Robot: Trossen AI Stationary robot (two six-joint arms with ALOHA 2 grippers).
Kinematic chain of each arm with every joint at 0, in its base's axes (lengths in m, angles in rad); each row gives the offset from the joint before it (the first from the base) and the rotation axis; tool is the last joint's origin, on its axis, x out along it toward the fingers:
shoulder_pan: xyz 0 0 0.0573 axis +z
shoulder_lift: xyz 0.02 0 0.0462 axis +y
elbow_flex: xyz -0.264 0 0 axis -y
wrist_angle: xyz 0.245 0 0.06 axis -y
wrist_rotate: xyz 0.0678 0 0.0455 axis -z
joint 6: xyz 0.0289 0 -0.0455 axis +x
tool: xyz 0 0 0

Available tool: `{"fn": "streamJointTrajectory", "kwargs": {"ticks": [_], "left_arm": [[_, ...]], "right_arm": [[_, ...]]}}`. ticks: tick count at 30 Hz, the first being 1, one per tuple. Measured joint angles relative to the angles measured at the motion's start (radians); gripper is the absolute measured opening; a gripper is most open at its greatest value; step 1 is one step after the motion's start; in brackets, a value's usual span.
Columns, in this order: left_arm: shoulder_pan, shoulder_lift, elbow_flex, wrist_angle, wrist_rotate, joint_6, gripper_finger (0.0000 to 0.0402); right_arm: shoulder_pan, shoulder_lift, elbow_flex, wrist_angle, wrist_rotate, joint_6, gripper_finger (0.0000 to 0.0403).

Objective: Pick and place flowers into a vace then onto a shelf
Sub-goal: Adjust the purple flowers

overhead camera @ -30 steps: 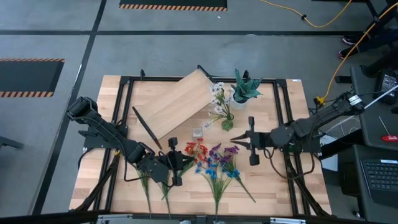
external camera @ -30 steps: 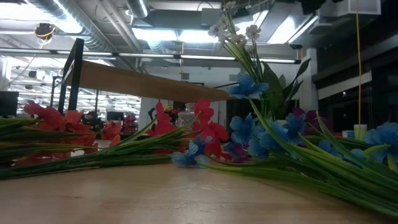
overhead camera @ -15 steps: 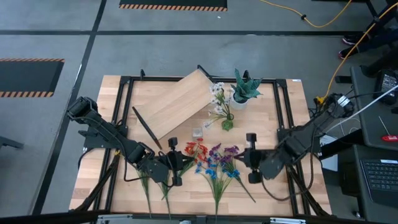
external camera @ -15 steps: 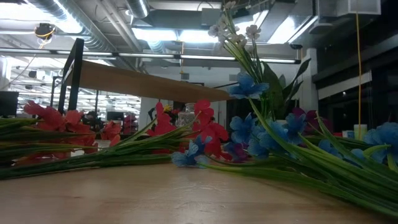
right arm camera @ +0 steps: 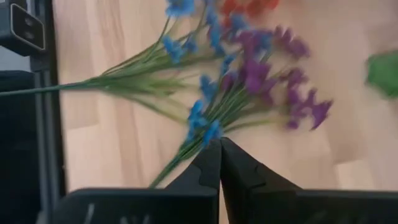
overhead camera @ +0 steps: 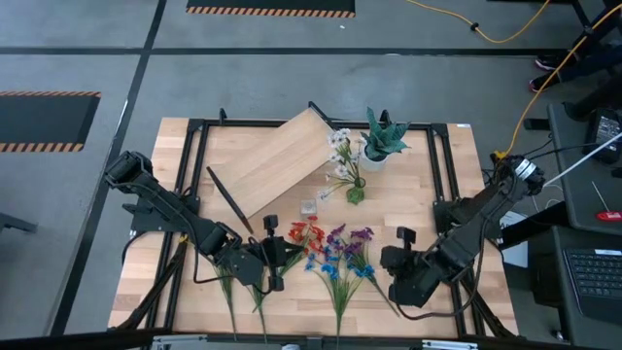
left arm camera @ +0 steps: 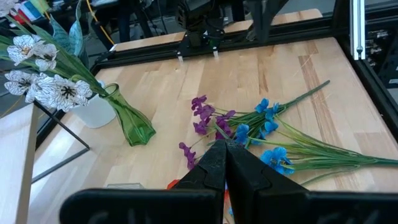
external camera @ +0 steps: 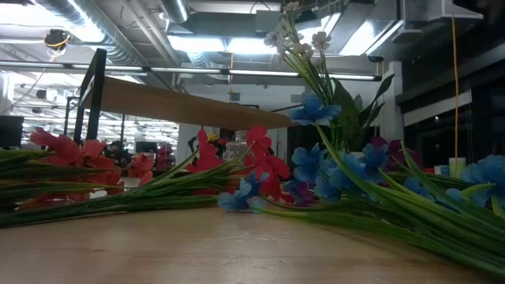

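Low centre of my overhead frame, the flowers (overhead camera: 335, 255) lie fanned flat: red, blue, purple blooms on thin green stems. My right gripper (overhead camera: 389, 264), fingers pinched empty, hangs beside them; left gripper (overhead camera: 275, 253) likewise. Above, the tilted shelf (overhead camera: 274, 160).

Two matte black jointed arms trailing black cables, each pincer (left arm camera: 224, 163) with wedge-shaped dark fingers.

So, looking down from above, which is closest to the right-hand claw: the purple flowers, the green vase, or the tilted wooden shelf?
Measured from the right gripper, shut, at the table's front right:
1. Purple flowers, just to its left.
2. Green vase, farther back, mid-table.
3. Shelf, back left, farthest.
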State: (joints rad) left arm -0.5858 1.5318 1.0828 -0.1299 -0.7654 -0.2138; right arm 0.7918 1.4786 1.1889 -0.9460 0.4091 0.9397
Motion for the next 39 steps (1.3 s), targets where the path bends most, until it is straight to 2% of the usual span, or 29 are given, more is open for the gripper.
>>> {"fn": "streamJointTrajectory", "kwargs": {"ticks": [8, 13, 22, 29, 39], "left_arm": [[0.0, 0.0, 0.0, 0.0, 0.0, 0.0, 0.0003], [0.0, 0.0, 0.0, 0.0, 0.0, 0.0, 0.0003], [0.0, 0.0, 0.0, 0.0, 0.0, -0.008, 0.0003], [0.0, 0.0, 0.0, 0.0, 0.0, -0.008, 0.0003], [0.0, 0.0, 0.0, 0.0, 0.0, -0.008, 0.0003]], "right_arm": [[0.063, 0.075, 0.0, 0.006, -0.05, 0.123, 0.0002], [0.067, 0.157, 0.016, -0.002, -0.124, 0.158, 0.0002], [0.067, 0.238, 0.093, -0.068, -0.134, 0.236, 0.0007], [0.058, 0.238, 0.093, -0.069, -0.099, 0.238, 0.0053], [0.037, 0.238, 0.064, -0.035, -0.099, 0.298, 0.0174]]}}
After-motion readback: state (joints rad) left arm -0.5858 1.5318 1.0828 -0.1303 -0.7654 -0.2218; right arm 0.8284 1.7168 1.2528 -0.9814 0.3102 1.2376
